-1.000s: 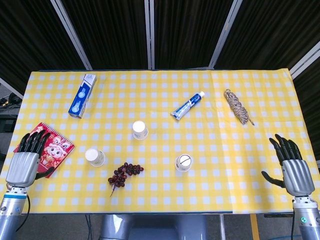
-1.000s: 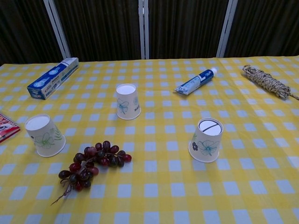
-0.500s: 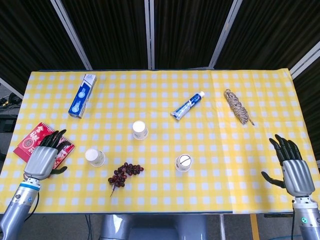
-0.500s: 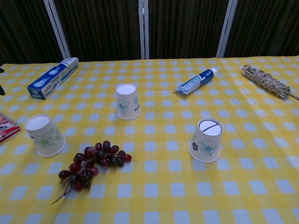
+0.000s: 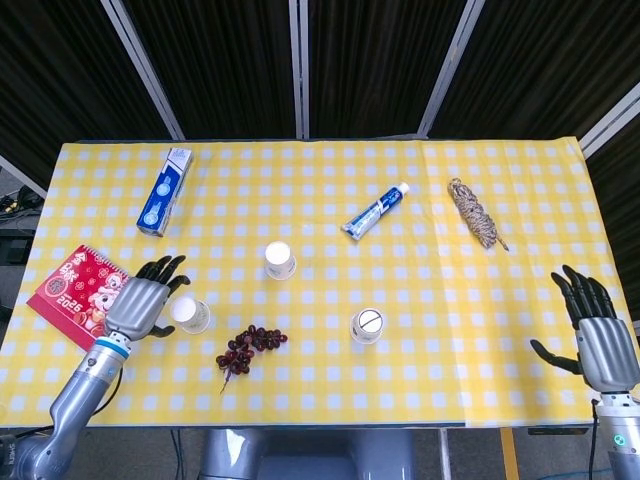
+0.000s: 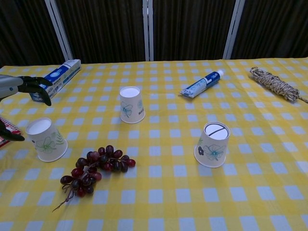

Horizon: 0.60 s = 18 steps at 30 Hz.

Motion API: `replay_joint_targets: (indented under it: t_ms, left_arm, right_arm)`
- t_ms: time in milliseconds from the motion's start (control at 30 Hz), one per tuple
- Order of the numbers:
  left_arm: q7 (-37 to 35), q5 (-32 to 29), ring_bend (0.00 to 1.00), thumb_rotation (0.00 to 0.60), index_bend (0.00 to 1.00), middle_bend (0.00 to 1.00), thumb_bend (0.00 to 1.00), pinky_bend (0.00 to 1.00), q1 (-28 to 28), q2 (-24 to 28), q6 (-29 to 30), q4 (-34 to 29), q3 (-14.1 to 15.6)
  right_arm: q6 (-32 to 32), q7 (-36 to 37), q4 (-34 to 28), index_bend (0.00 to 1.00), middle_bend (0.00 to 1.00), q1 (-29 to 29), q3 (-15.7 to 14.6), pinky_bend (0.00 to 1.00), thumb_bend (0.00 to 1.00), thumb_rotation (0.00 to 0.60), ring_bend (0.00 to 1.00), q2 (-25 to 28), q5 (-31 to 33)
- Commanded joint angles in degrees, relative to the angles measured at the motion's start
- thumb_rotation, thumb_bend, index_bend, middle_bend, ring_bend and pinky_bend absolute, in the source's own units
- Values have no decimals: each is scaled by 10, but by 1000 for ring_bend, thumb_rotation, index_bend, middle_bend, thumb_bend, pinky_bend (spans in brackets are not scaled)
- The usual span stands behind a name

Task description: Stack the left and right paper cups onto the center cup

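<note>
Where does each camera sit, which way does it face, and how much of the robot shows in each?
Head view: high, looking down on the whole table; shows the left hand beside the left cup and the right hand at the right edge.
Chest view: low at the near edge, looking across toward the curtains; only the left hand shows.
Shared: all three cups, the grapes, the toothpaste tube, the rope.
</note>
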Motion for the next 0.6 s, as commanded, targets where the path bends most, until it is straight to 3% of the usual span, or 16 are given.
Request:
replay_joint_targets:
  t_ms: [33, 333, 600]
  left_arm:
    - [22, -25, 0, 600, 318, 0, 120, 121, -12, -4, -9, -7, 0]
    - [44, -57, 0, 600, 344, 0, 119, 121, -32, -18, -9, 2, 6]
    - [46, -70, 0, 600, 443, 0, 325, 122, -43, -34, -12, 12, 18]
  right_arm:
    - [1, 3, 0, 66, 0, 0, 1, 0, 74, 600, 0, 1, 1]
    - [4, 12, 2, 66, 0, -1, 3, 0, 74, 600, 0, 1, 1]
    - [12, 23, 4, 66, 0, -4, 7, 0, 73, 600, 0, 1, 3]
